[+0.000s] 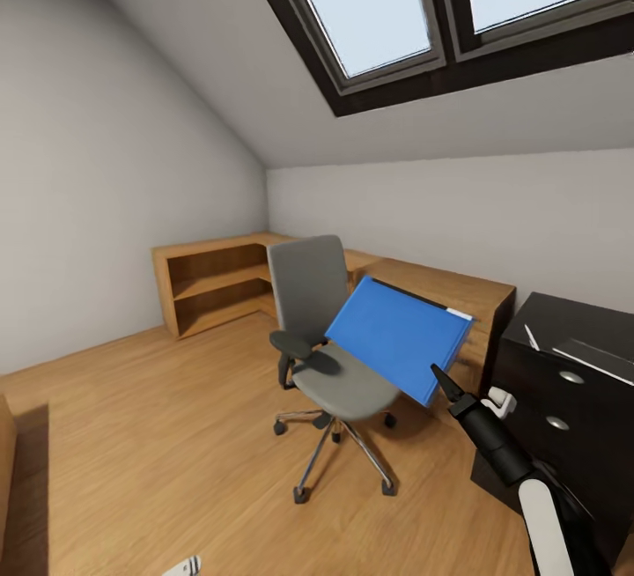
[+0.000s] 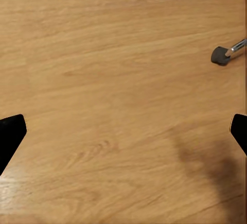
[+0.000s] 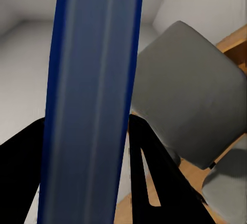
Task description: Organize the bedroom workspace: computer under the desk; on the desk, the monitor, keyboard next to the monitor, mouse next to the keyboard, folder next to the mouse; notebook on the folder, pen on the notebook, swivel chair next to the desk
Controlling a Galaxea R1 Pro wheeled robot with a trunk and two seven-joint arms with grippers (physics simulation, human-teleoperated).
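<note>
- Your right gripper (image 1: 440, 380) pinches the blue folder (image 1: 401, 349) by its lower corner, so the sheet tilts up and away from the fingers, clear above the swivel chair's (image 1: 333, 356) seat.
- Your left gripper (image 2: 123, 131) hangs spread wide over bare wood floor (image 1: 158, 435), holding nothing.
- The desk's black drawer unit (image 1: 563, 391) stands just beside your right wrist; sloped grey walls and a skylight (image 1: 440, 3) rise beyond.
</note>
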